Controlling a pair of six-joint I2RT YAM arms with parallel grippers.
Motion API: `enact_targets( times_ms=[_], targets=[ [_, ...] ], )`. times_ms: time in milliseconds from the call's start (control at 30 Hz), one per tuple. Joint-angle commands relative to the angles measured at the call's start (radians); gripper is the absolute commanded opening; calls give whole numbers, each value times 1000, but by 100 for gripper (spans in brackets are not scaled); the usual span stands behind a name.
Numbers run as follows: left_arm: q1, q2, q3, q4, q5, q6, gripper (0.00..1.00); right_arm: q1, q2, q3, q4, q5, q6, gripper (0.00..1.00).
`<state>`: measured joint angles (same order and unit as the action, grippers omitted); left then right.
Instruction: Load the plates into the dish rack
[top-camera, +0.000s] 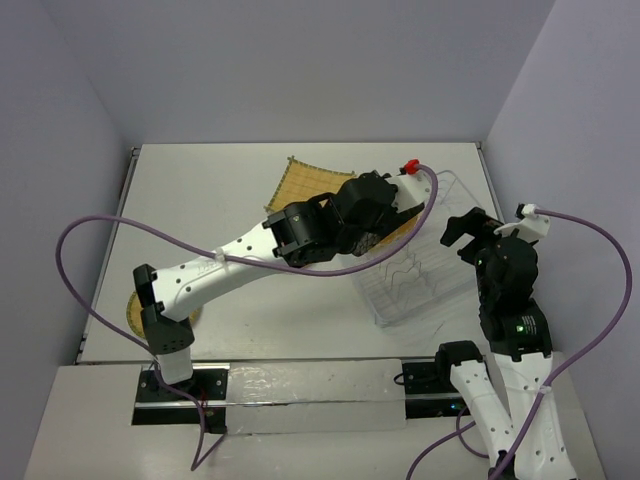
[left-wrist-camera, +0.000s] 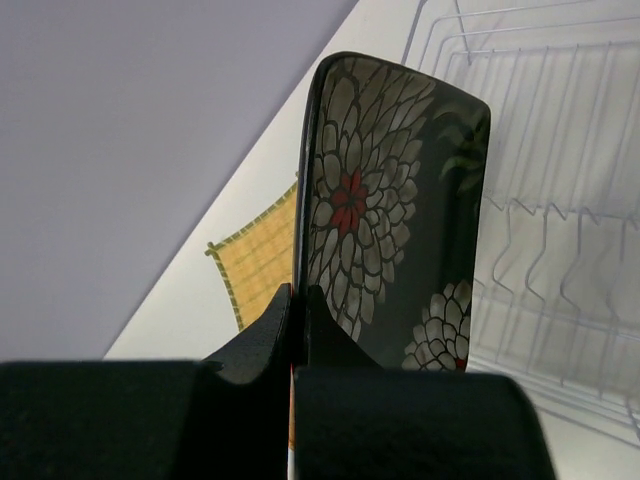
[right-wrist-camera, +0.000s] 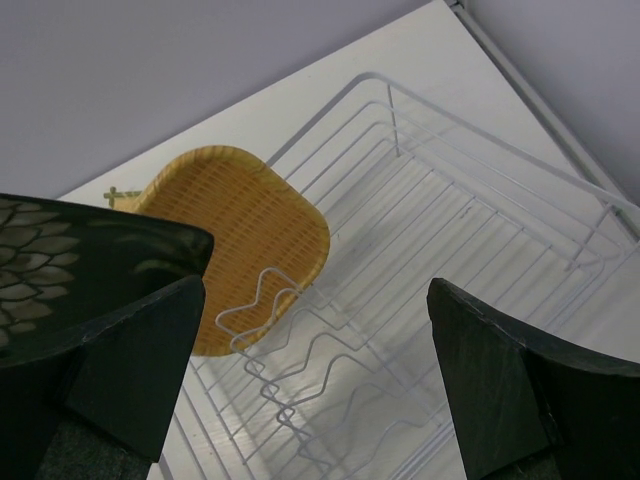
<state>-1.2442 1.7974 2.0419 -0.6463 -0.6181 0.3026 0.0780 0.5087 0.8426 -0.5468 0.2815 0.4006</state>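
Note:
My left gripper (left-wrist-camera: 298, 305) is shut on the lower edge of the dark square plate (left-wrist-camera: 390, 210) with white leaf and flower patterns. It holds the plate upright at the left side of the wire dish rack (left-wrist-camera: 570, 200). In the top view the left gripper (top-camera: 380, 215) is at the rack's far left corner. A rounded-square bamboo plate (right-wrist-camera: 240, 240) stands in the rack (right-wrist-camera: 450, 230), leaning on the zigzag tines. My right gripper (right-wrist-camera: 315, 290) is open and empty above the rack, also seen from the top (top-camera: 468, 228). The dark plate shows at the left of the right wrist view (right-wrist-camera: 90, 250).
A fringed square bamboo plate (top-camera: 305, 185) lies flat on the table behind the left gripper; it also shows in the left wrist view (left-wrist-camera: 262, 255). A round bamboo plate (top-camera: 133, 315) lies near the left arm's base, partly hidden. Walls close in the table at the back and on both sides.

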Motion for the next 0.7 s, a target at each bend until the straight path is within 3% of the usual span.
enact_targets(
  times_ms=[0, 233, 667],
  targets=[
    [-6, 68, 182, 173, -64, 75, 0, -6, -17, -8, 28, 71, 15, 100],
    [-12, 192, 290, 136, -120, 67, 0, -6, -22, -17, 28, 119, 25, 100],
    [-16, 299, 315, 98, -225, 73, 0, -5, -12, -26, 28, 97, 24, 100]
  ],
)
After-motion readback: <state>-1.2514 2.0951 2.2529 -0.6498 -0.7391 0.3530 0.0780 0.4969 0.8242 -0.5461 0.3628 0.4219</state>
